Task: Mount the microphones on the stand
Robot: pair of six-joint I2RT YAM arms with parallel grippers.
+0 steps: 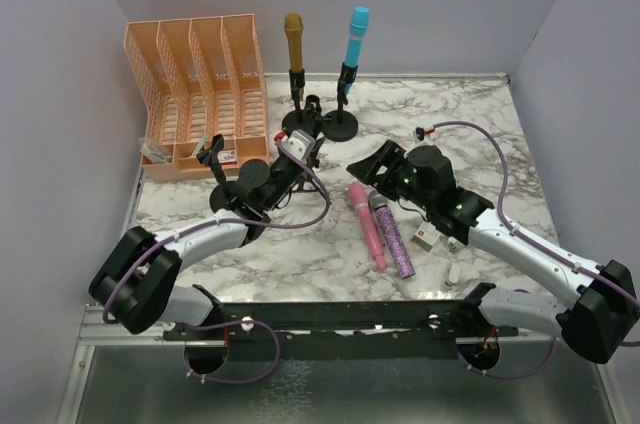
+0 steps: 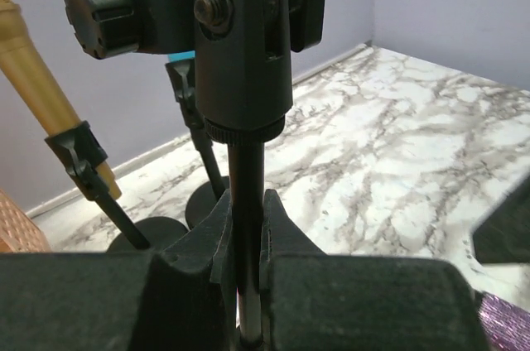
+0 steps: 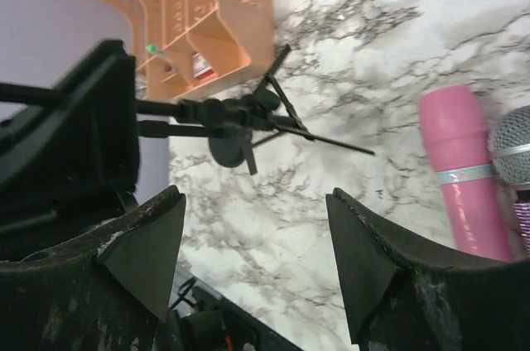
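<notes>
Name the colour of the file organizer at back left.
Peach orange; the organizer shows best in the top external view.

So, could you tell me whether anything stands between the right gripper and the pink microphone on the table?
Nothing visible does. The right gripper hangs open beside the pink microphone, with only bare table between them. The purple microphone lies close along its far side, which may crowd a finger.

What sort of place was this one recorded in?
Probably a robot lab test cell, not a studio: a marble-patterned table boxed in by plain lavender walls, robot arms mounted on a rail at its near edge, and an orange file organizer as a prop.
</notes>
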